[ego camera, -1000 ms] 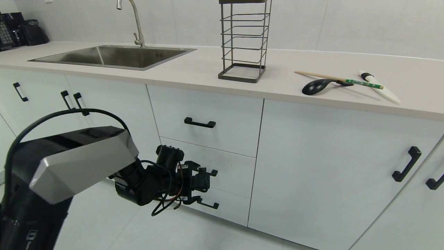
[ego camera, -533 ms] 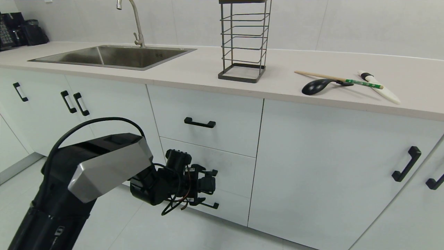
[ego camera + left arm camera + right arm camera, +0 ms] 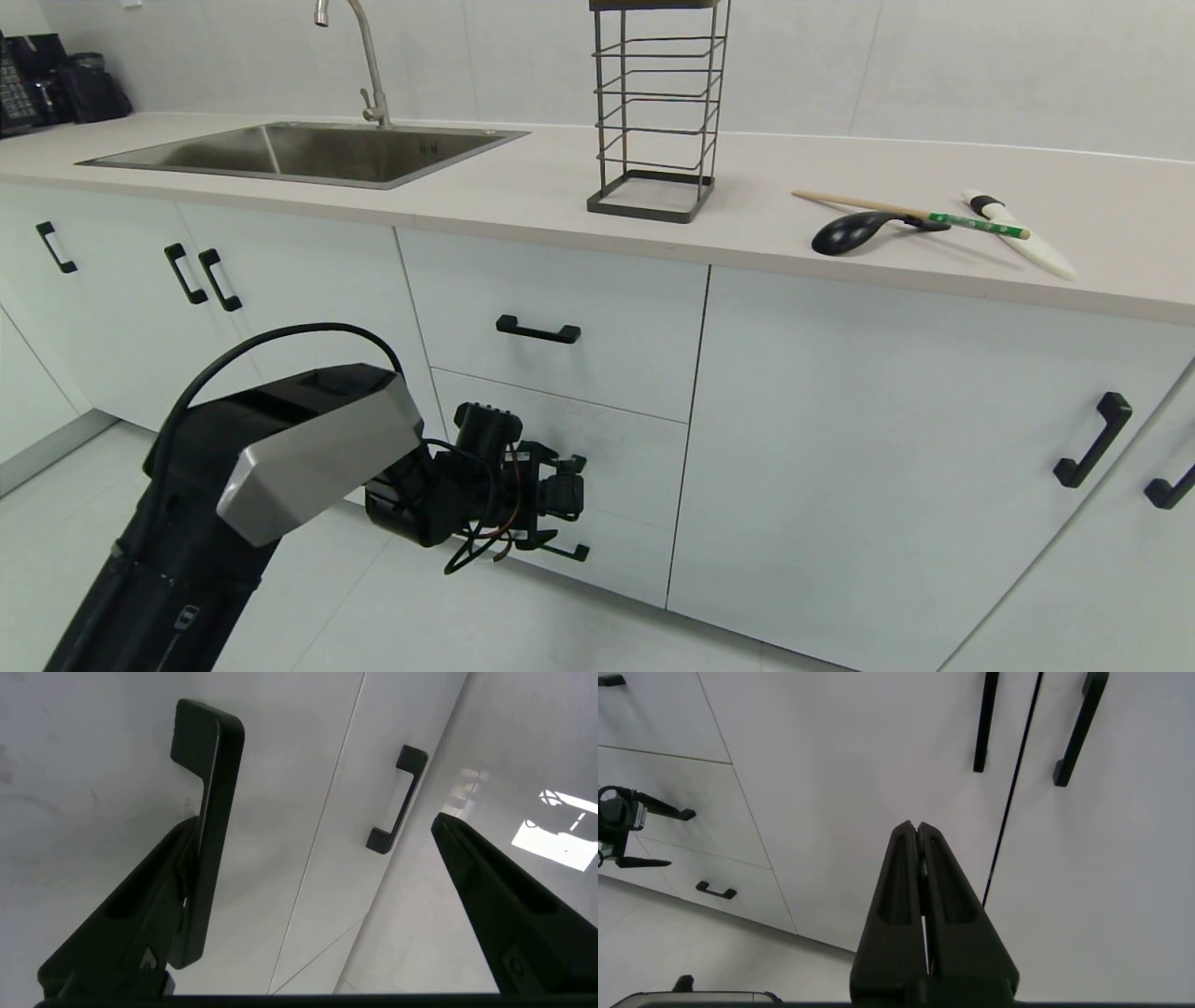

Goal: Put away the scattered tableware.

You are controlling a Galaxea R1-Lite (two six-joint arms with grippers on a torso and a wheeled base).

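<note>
Weighing up three thin, light pieces for a pinch

A black spoon, a wooden chopstick and a white utensil with a dark band lie together on the tabletop, off to the right of the wire rack. The chopstick lies across the spoon's handle and across the white utensil, seemingly touching both. All three look stiff and light. The spoon's gloss suggests a slippery surface, and the round chopstick would likely roll if nudged. Lifting the chopstick first, near its middle, seems wise, since it sits on top and slightly raised. The spoon is best pinched across its narrow handle, not the bowl. The left gripper is well apart from them, low at the drawer fronts, jaws spread wide with a drawer handle just beside one of them. The right gripper has its jaws pressed together, grasping nothing.
</note>
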